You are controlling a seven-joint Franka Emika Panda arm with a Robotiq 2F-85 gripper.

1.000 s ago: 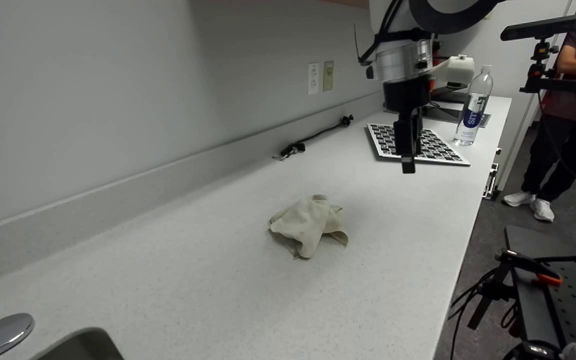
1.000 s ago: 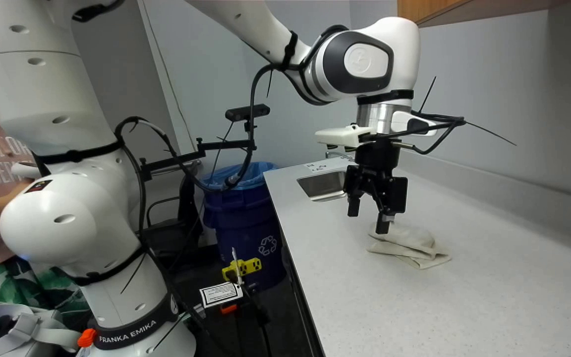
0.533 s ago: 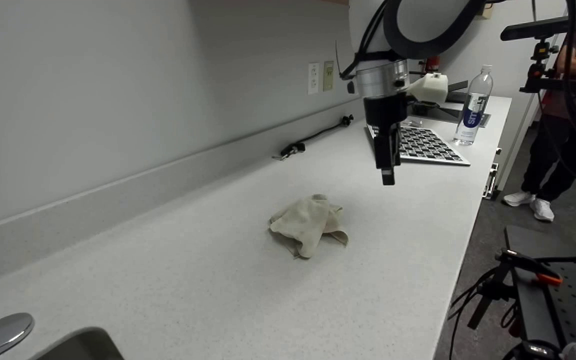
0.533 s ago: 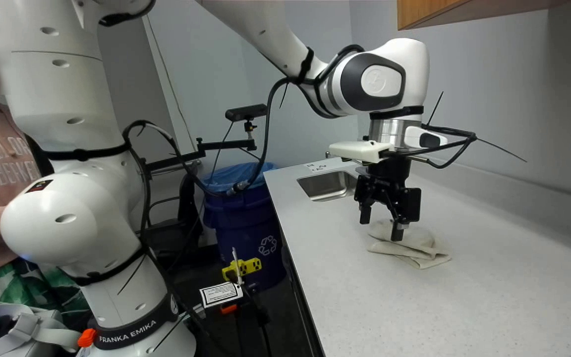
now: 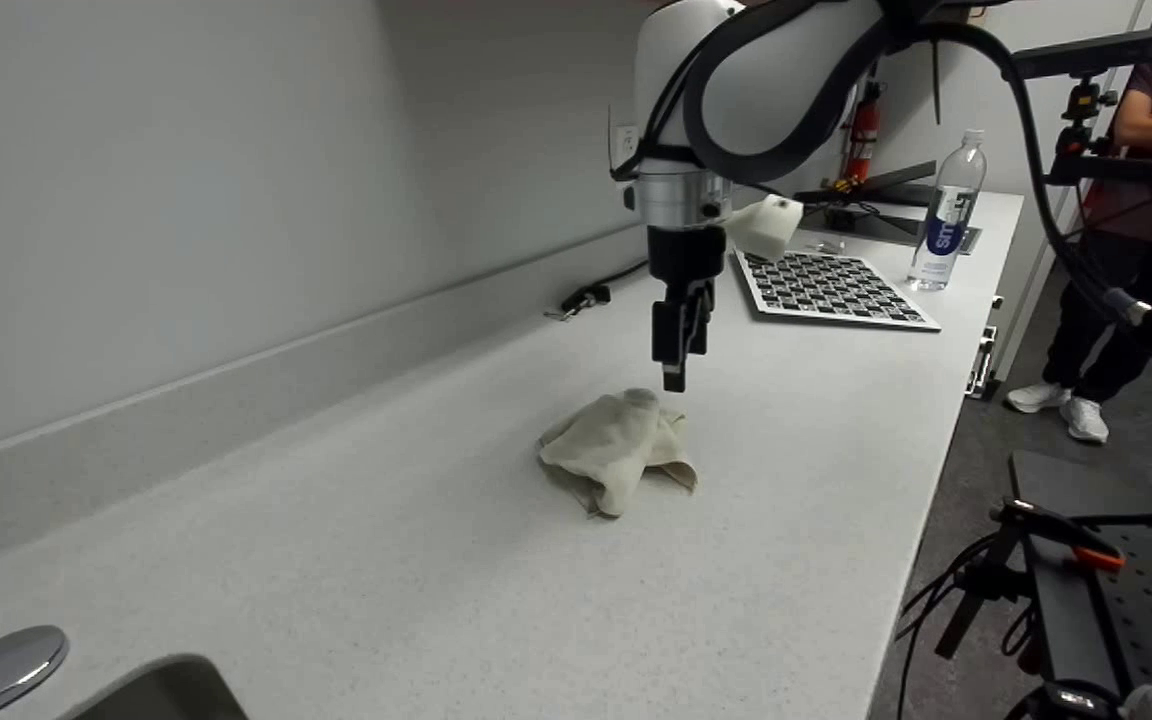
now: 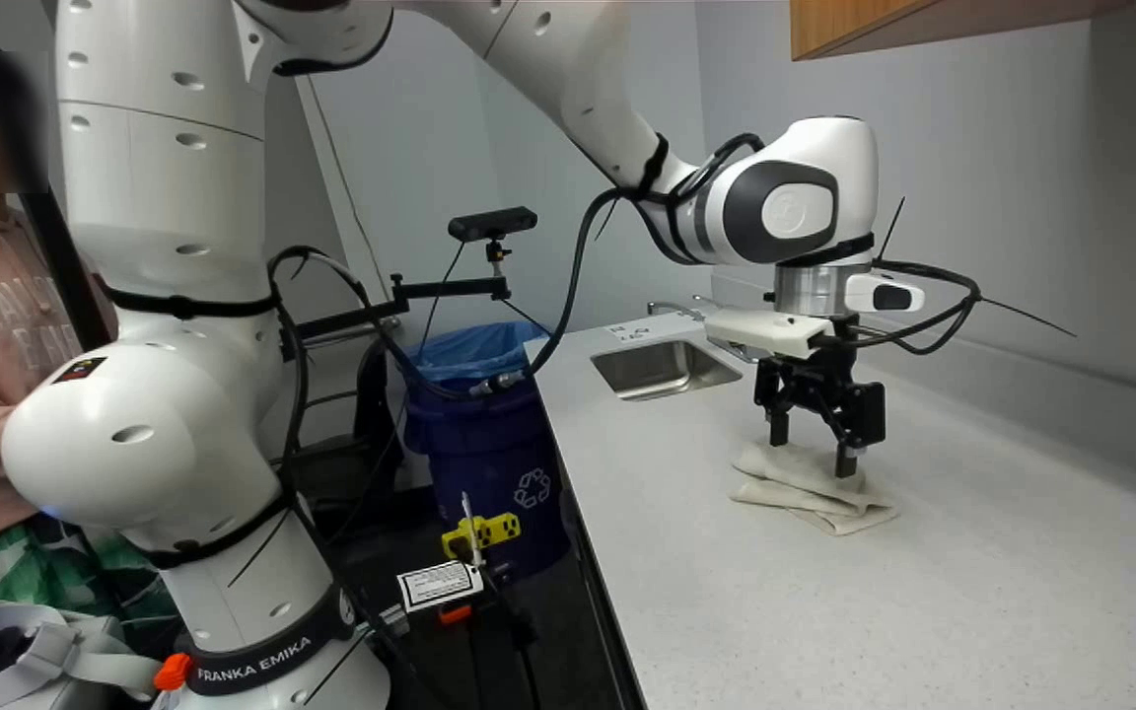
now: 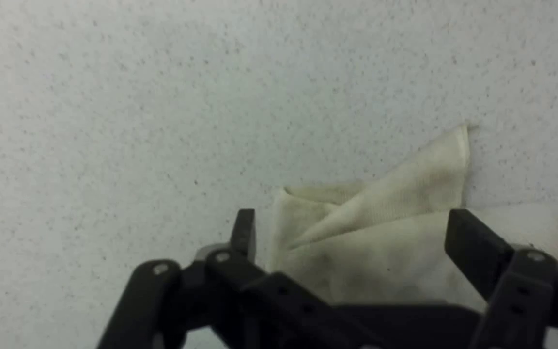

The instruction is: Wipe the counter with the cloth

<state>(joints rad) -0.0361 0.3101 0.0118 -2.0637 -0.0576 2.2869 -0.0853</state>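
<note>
Crumpled cream-beige fabric cloth is just lying on the long speckled off-white desk, and the black two-fingered robot hand hangs right over it, fingers spread wide apart. Farther along there's a flat black-and-white checkered board near a clear plastic bottle.

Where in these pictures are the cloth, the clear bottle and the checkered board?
Cloth (image 5: 612,450): in an exterior view, middle of its crumpled top.
Clear bottle (image 5: 947,219): in an exterior view, on its labelled side.
Checkered board (image 5: 833,288): in an exterior view, middle of its patterned face.
</note>
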